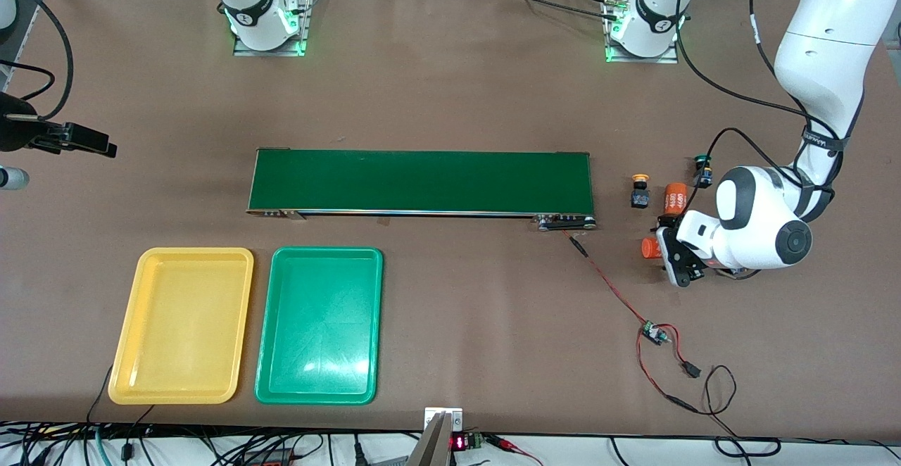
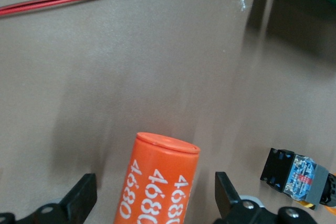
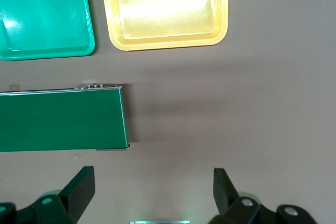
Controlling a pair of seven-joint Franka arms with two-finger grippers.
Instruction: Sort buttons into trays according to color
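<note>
Seemingly "4680" marks the orange cylinder (image 2: 157,182) between the wide left gripper (image 2: 155,198); right gripper (image 3: 152,192) wide.

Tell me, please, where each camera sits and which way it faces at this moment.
Front view: high across the table, facing both arm bases; shows the conveyor belt, yellow tray, green tray and left claw.
Left wrist view: on the left arm, looking down at an orange cylinder between its open fingers.
Right wrist view: on the right arm, looking down past its open fingers at the belt's end and both trays.
Shared: front and right wrist views both show the belt and both trays.
</note>
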